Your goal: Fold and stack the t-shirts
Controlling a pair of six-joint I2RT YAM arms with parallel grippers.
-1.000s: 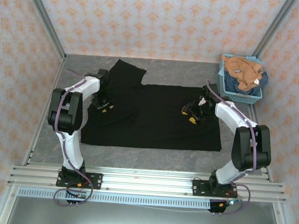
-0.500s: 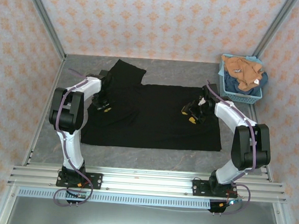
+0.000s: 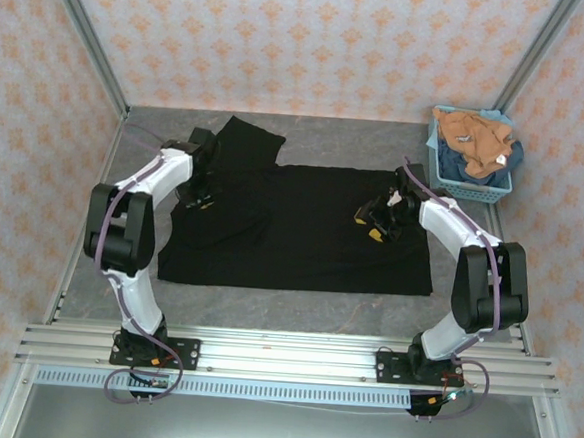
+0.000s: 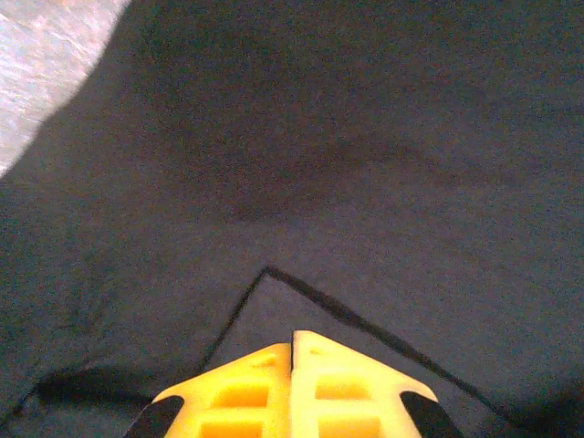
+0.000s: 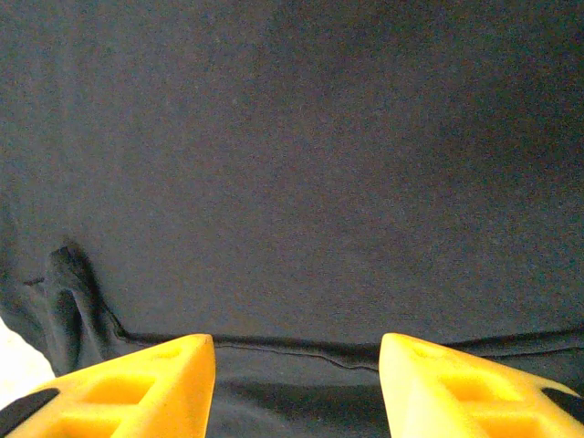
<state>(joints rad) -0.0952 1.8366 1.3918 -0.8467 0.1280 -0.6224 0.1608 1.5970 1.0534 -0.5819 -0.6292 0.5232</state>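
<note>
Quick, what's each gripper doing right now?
Left gripper: closed, holding nothing.
Right gripper: open, holding nothing.

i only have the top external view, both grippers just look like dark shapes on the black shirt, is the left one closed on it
observer: No. In the left wrist view the left gripper is shut, and a pointed flap of the black t-shirt lies beneath its tips, not pinched.
operator: and the right one
observer: The right gripper is open, its jaws standing well apart just over the cloth.
operator: anything between them
observer: The hem of the shirt crosses the gap from one side to the other, level with the tips, and is not gripped.
</note>
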